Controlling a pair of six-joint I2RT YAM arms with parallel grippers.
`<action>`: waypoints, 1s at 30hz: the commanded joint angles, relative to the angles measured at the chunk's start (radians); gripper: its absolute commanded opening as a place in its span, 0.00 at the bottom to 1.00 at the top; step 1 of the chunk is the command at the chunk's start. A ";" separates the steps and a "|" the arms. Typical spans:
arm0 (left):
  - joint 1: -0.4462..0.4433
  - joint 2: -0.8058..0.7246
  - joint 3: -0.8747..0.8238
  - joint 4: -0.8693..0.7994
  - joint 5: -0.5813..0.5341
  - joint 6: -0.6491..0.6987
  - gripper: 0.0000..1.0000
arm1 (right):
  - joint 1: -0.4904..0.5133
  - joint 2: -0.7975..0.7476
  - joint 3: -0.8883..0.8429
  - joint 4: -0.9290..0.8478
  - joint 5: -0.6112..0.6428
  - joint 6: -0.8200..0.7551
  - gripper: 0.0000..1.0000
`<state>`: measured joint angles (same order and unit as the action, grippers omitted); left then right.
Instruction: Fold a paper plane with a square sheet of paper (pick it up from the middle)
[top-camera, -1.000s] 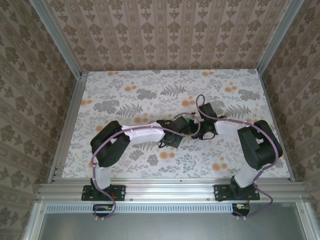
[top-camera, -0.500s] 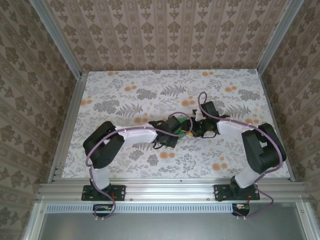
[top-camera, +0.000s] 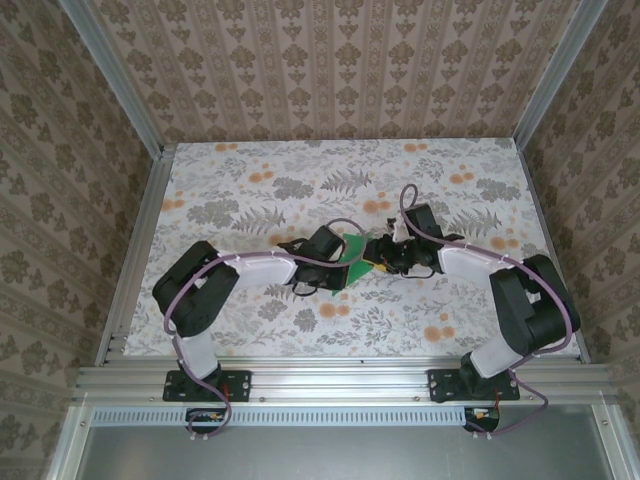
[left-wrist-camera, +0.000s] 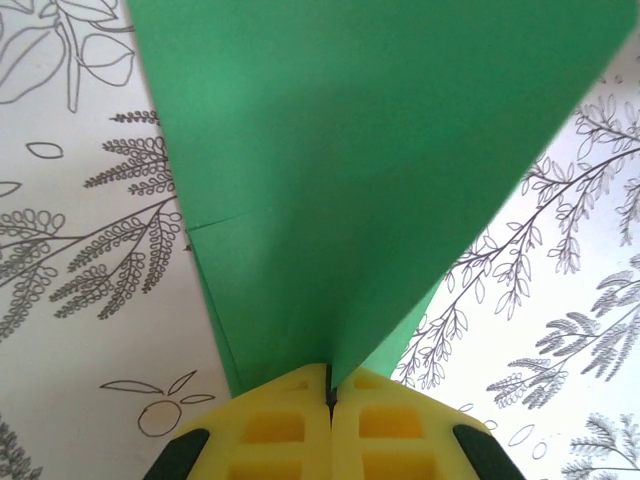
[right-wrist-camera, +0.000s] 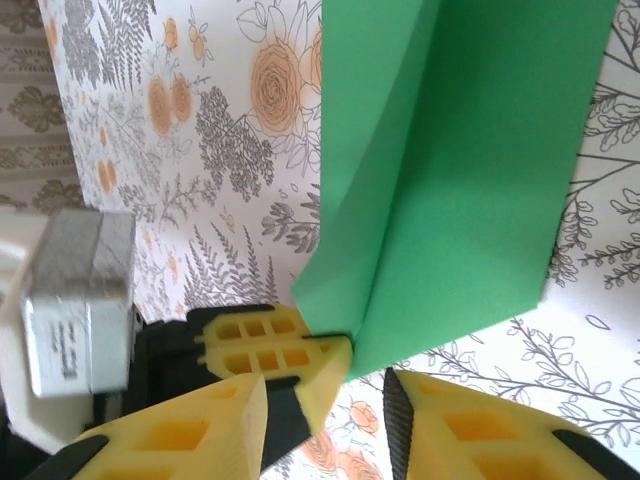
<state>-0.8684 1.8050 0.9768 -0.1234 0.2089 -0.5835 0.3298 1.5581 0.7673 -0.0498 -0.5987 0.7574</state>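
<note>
The bright-green sheet of paper (top-camera: 355, 245) is folded along a centre crease into a pointed shape like a paper plane and is held just above the table's middle. My left gripper (left-wrist-camera: 328, 388) is shut on the narrow end of the crease, and the paper (left-wrist-camera: 380, 150) fans out wide beyond its yellow fingers. In the top view the left gripper (top-camera: 346, 263) is at the paper's near-left side. My right gripper (right-wrist-camera: 335, 402) is open just below the paper's corner (right-wrist-camera: 450, 200), right next to the left gripper's fingertips (right-wrist-camera: 265, 345). It faces the left one in the top view (top-camera: 379, 259).
A floral cloth (top-camera: 250, 190) covers the table, with aluminium rails (top-camera: 340, 378) along its near edge and sides and patterned walls behind. The left arm's white and grey wrist block (right-wrist-camera: 75, 300) sits close to my right gripper.
The left arm has turned its gripper almost on the spot. The right gripper has risen a little. More of the green paper shows between them in the top view.
</note>
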 joint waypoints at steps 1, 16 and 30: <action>0.023 -0.016 -0.030 0.044 0.082 -0.026 0.04 | 0.000 0.001 -0.028 0.028 0.008 0.005 0.23; 0.060 -0.012 -0.021 0.058 0.183 -0.039 0.04 | 0.072 0.190 0.088 0.021 0.023 -0.019 0.08; 0.090 -0.008 -0.044 0.093 0.198 -0.061 0.04 | 0.075 0.287 0.138 -0.126 0.117 -0.118 0.07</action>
<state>-0.7891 1.8050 0.9508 -0.0486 0.3901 -0.6273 0.4004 1.8156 0.8913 -0.0845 -0.5373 0.6834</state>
